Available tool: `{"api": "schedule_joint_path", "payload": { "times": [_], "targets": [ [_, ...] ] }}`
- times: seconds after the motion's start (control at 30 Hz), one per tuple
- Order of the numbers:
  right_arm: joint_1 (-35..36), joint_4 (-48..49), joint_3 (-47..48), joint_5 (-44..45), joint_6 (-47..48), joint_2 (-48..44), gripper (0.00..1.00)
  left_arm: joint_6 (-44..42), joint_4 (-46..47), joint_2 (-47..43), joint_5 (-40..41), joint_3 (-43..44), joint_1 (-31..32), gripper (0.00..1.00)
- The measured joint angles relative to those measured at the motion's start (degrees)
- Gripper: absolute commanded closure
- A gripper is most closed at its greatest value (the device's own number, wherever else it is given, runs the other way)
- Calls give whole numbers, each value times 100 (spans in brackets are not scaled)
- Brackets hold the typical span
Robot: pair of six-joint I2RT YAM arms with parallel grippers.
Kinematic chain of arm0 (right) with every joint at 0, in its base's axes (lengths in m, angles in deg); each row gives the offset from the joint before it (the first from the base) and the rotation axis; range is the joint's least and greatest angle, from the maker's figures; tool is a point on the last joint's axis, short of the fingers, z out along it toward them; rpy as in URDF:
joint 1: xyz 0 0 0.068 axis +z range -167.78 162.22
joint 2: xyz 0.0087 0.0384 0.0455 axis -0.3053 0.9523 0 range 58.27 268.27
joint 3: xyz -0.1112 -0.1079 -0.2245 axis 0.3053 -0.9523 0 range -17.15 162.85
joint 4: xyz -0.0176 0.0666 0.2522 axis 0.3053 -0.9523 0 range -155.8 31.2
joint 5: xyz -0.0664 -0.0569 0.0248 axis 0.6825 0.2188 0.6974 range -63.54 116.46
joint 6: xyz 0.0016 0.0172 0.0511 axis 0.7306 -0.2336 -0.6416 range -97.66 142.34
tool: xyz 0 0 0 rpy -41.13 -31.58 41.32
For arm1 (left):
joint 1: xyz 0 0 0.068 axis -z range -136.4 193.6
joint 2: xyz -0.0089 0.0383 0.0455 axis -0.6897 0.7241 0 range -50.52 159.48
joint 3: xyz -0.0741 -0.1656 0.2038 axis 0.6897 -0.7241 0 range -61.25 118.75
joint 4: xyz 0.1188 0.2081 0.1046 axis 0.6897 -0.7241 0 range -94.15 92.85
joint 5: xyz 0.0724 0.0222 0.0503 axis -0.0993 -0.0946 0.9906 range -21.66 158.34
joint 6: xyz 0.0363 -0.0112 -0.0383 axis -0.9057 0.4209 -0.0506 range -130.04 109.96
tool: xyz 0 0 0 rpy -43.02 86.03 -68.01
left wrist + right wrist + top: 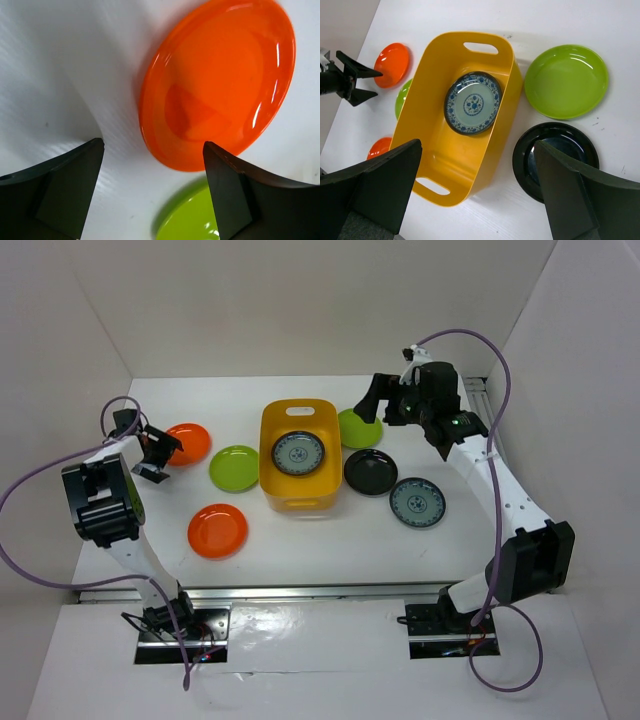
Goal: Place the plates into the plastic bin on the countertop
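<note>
The yellow plastic bin (273, 430) stands mid-countertop with one patterned plate (298, 453) lying in it. On the white countertop (320, 540) to its left are an orange plate (190, 443), a lime plate (234, 468) and a second orange plate (217, 530). To its right are a lime plate (356, 430), a black plate (370, 471) and a patterned plate (417, 503). My left gripper (160, 455) is open and empty, low beside the far orange plate (220, 85). My right gripper (373, 405) is open and empty, high over the bin (455, 165) and black plate (555, 155).
White walls close in the left, back and right sides. A metal rail (300, 592) edges the near side. In the left wrist view the lime plate (192, 220) lies just below the orange one. The right wrist view shows the right lime plate (566, 81).
</note>
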Motion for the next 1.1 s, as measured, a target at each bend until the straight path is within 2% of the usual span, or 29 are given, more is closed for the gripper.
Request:
{"api": "schedule_joint_path", "payload": {
  "times": [0.03, 0.13, 0.17, 0.2, 0.27, 0.33, 0.37, 0.4, 0.5, 0.53, 0.7, 0.87, 1.0, 1.1],
  "targets": [
    [0, -2, 0, 0, 0, 0, 0, 7, 85, 31, 4, 22, 0, 9],
    [0, -11, 2, 0, 17, 4, 0, 22, 232, 179, -22, 146, -4, 23],
    [0, -13, 2, 2, 24, 7, 0, 17, 256, 223, -22, 184, -4, 30],
    [0, -24, 4, 4, 33, 7, 0, 31, 254, 286, -22, 240, -4, 44],
    [0, -33, 4, 33, 42, 9, 0, 48, 243, 420, 35, 348, 2, 46],
    [0, -39, 15, 74, 42, 9, 0, 63, 170, 505, 120, 483, 17, 61],
    [0, -39, 22, 114, 44, 9, 0, 72, 131, 538, 190, 525, 35, 65],
    [0, -66, 42, 146, 44, 11, 0, 114, 83, 584, 251, 564, 50, 65],
    [0, -87, 105, 223, 46, 17, 0, 195, -33, 682, 308, 726, 87, 96],
    [0, -92, 125, 238, 46, 17, 0, 214, -33, 719, 278, 809, 90, 100],
    [0, -96, 166, 350, 57, 17, 0, 289, -223, 990, 168, 1248, 109, 100],
    [0, -109, 166, 374, 59, 17, 0, 238, -487, 863, 2, 1646, 109, 100],
    [-2, -118, 166, 472, 70, 17, 0, 72, -671, 260, 15, 2004, 197, 100],
    [-9, -210, 205, 688, 85, 17, 0, -192, -710, -525, 205, 2282, 640, 100]
  ]
}}
